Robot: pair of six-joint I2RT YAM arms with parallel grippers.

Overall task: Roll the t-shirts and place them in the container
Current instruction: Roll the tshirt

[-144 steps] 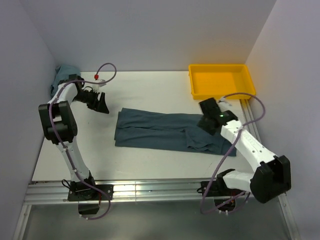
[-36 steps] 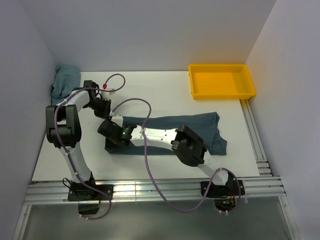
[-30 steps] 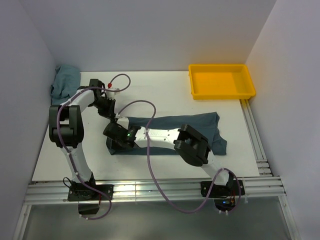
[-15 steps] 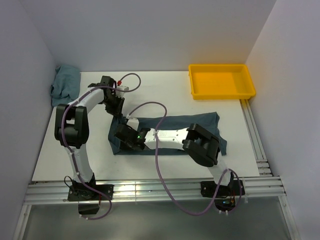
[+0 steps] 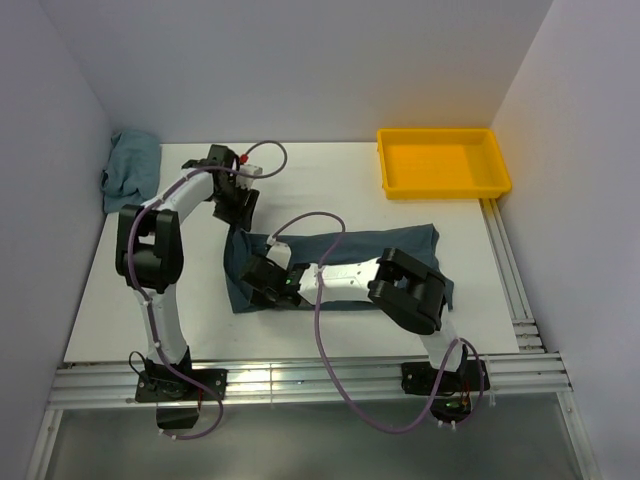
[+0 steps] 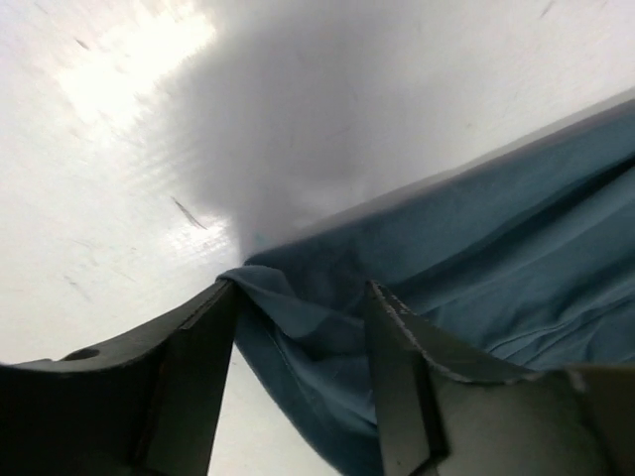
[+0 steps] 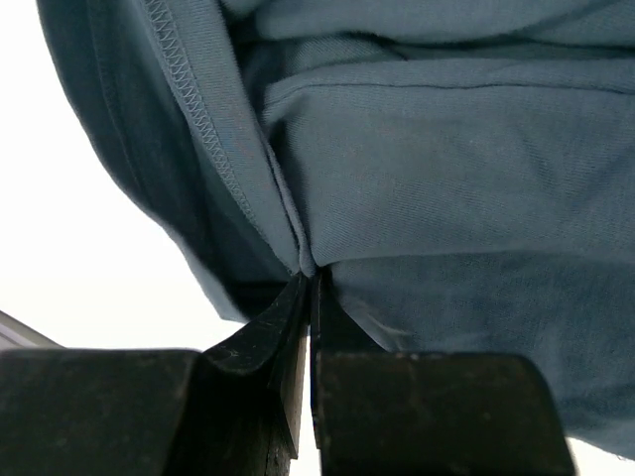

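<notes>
The top camera looks down from above and behind the arm bases, taking in the whole flat white table (image 5: pixel 330 180). Each wrist camera sits close behind its own dark fingers (image 6: pixel 189 387), and all views share the soft slate-blue cotton t-shirt (image 5: pixel 380 243) at the fingertips.

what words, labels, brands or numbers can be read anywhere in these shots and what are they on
None: no text, number or logo can be read in any of the three views.
t-shirt: plain fabric, no print or tag showing.
yellow tray: no label or marking visible.
bunched cloth in the far left corner: no print visible.
left arm and right arm: any markings are too small to read.
</notes>
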